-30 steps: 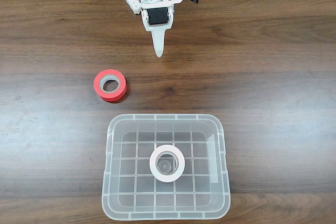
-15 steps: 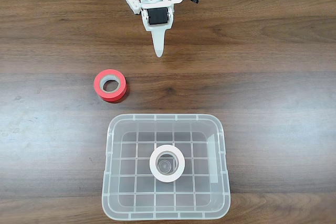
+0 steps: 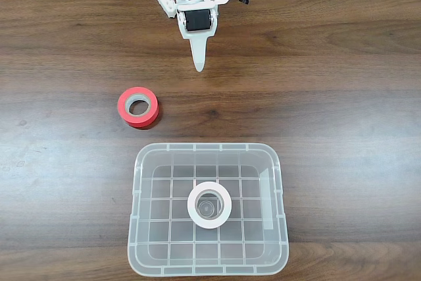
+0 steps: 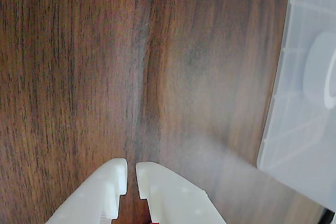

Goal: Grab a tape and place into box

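Note:
The white tape (image 3: 191, 204) lies flat near the middle of the clear box (image 3: 205, 147), on its grid-ribbed bottom, in the fixed view. My gripper (image 3: 198, 65) hangs over bare table near the far edge, well away from the box, its white fingers pressed together and holding nothing. In the wrist view the gripper (image 4: 131, 165) enters from the bottom with only a thin slit between the fingers. The box (image 4: 294, 129) fills the right edge there, and the tape (image 4: 317, 69) is a blurred pale shape behind its wall.
A red-orange roll (image 3: 122, 103) with a grey core lies on the wooden table to the left, between the gripper and the box's far-left corner. The box's near wall sits close to the table's front edge. Cables run behind the arm's base.

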